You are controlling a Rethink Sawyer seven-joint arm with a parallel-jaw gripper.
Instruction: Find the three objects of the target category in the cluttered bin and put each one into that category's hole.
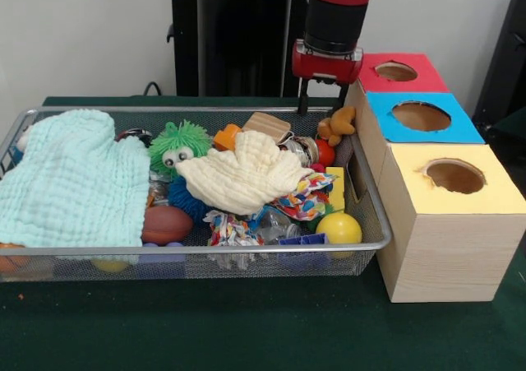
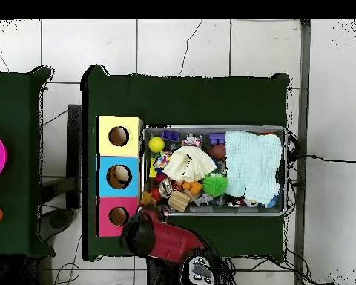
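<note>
The silver wire-mesh bin (image 1: 246, 246) (image 2: 211, 127) lies across the green table, full of clutter. A small brown plush animal (image 1: 338, 125) (image 2: 146, 198) sits in its corner nearest the boxes. No orange striped plush shows. The red-surrounded hole (image 1: 396, 71) (image 2: 118, 216) tops the pale wooden box closest to the robot. My gripper (image 1: 322, 99) hangs just above the brown plush, between bin and red box, fingers apart and empty. In the overhead view the plush shows beside the red arm (image 2: 162, 237).
A mint cloth (image 1: 74, 178) and a cream cloth (image 1: 242, 178) cover much of the bin. A green spiky ball (image 1: 179, 145), yellow ball (image 1: 339, 228), brown football (image 1: 167, 223), wooden block (image 1: 267, 126) and rope toy (image 1: 230, 227) lie around. Blue hole (image 1: 421, 116) and yellow hole (image 1: 454, 176) adjoin.
</note>
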